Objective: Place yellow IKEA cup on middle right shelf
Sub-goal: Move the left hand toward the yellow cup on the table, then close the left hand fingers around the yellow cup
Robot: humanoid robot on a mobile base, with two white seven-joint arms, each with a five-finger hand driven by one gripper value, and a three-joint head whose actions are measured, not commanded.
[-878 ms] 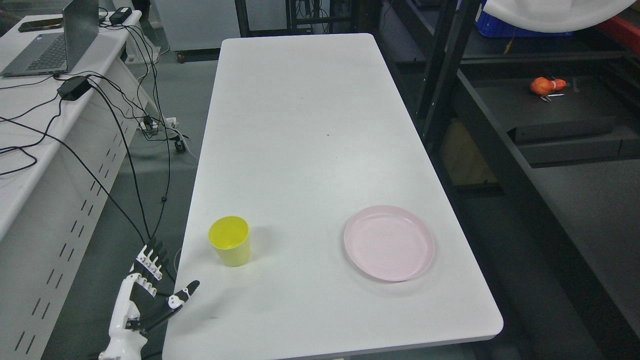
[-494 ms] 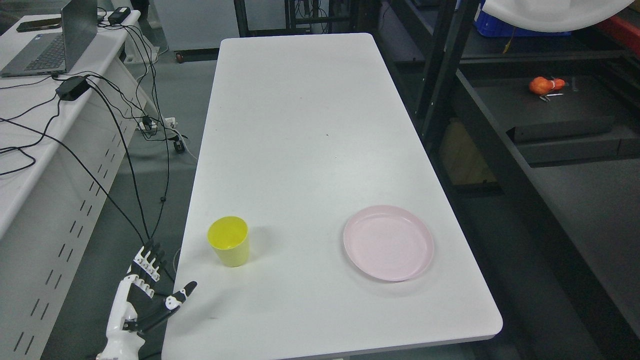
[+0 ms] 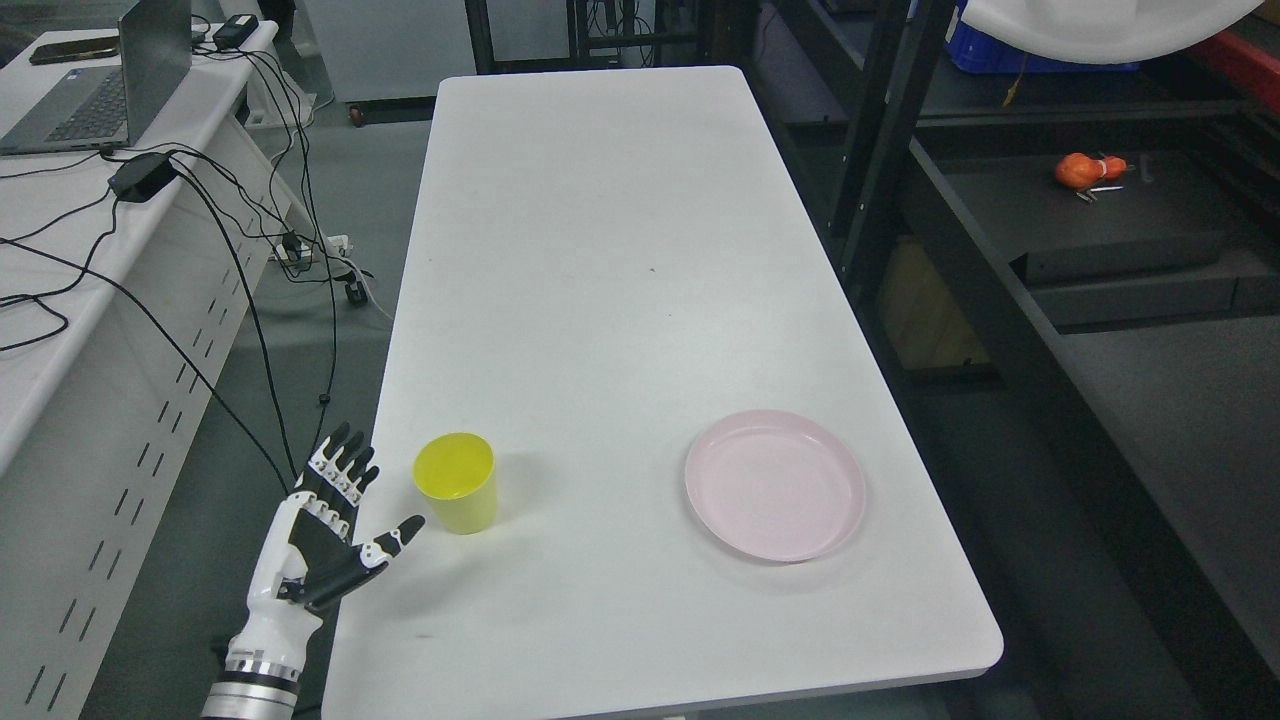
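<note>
The yellow cup [image 3: 457, 483] stands upright near the left front edge of the white table [image 3: 600, 250]. My left hand [image 3: 335, 515] hovers just left of the cup at the table's edge, palm turned toward it, fingers spread and thumb pointing at the cup's base. It is a short gap away and holds nothing. The black shelf unit [image 3: 1100, 230] rises on the right of the table. My right arm does not show.
A pink plate [image 3: 775, 484] lies on the table's front right. An orange object [image 3: 1085, 170] sits on a shelf board. At the left, a white desk [image 3: 60, 300] carries a laptop [image 3: 90, 90] and trailing cables [image 3: 250, 260].
My left hand has risen and moved forward and right, closing in on the cup. The camera has shifted slightly. Cup and plate stay put.
</note>
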